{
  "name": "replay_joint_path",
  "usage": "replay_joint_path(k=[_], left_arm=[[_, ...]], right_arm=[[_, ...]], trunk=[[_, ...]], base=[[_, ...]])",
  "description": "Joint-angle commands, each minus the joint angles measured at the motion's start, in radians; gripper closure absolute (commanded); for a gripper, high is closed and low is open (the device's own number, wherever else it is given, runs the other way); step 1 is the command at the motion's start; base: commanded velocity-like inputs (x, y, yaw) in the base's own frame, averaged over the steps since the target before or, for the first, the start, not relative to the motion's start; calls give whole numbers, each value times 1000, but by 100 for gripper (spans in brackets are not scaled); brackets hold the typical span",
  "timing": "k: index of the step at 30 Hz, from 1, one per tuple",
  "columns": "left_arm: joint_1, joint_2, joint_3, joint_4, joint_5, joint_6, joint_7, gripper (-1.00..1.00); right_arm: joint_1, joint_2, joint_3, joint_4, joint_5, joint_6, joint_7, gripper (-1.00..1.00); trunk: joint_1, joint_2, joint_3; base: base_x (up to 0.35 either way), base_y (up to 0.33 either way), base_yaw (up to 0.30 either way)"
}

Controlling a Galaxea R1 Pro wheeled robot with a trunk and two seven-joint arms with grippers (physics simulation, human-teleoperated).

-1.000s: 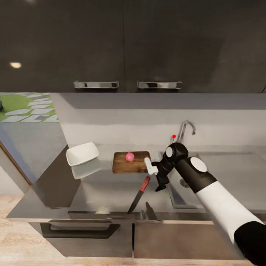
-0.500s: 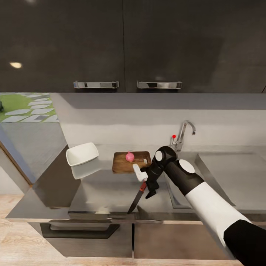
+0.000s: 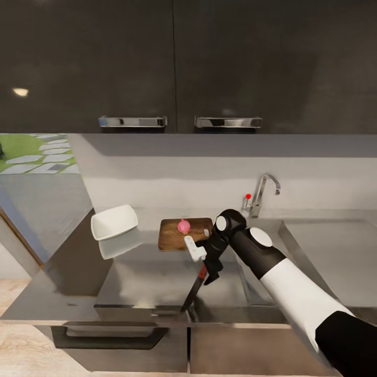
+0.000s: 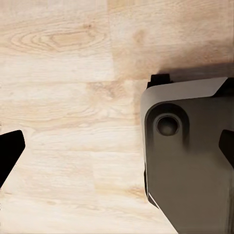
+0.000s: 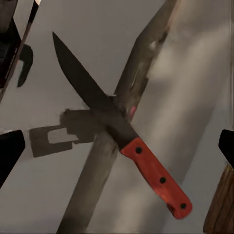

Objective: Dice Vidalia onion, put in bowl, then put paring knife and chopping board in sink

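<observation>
1. Pink against dark wood, in the head view the Vidalia onion [image 3: 183, 226] sits whole on the chopping board [image 3: 184, 234], so the first step is done and dicing is next. The right gripper [image 3: 203, 262] has swung over from the sink [image 3: 293, 251] side in the last second and now hangs directly above the paring knife [image 3: 195, 290], whose blade points toward the front edge of the countertop [image 3: 146, 277]. Its fingers look spread, with nothing between them. That move reads as the approach for picking up the knife. The bowl [image 3: 114, 221] stands well apart to the left, out of the way. The whole picture has also shifted slightly, so the camera moved too.

2. Left wrist view: pale wooden floor [image 4: 63, 73] and a grey part of the robot's own base [image 4: 190, 161]. The left gripper's dark fingertips [image 4: 9, 151] sit at the frame's opposite edges, parted and empty.

3. Right wrist view: the knife's red handle [image 5: 156, 178] lies flat on the grey worktop between the wide-set fingertips [image 5: 10, 153], untouched. The board's corner [image 5: 222, 207] is just beside the handle end and could crowd a finger coming down.
</observation>
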Motion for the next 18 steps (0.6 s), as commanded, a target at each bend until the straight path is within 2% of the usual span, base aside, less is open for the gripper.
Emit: replay_joint_path(k=[1,7,14,18], left_arm=[[-1,-1,-9,2,8,2,2,-100],[-1,-1,-9,2,8,2,2,-100],[-1,-1,-8,2,8,2,2,-100],[-1,0,-8,2,8,2,2,-100]], right_arm=[[-1,1,6,5,3,9,4,-100],[-1,14,13,30,3,-34,4,-100],[-1,18,14,69,3,-48,2,-100],[-1,17,20,104,3,-87,2,-100]], trunk=[[1,-2,-2],[1,-2,-2],[1,-2,-2],[1,-2,-2]], base=[[268,0,0],[279,0,0],[281,0,0],[182,0,0]])
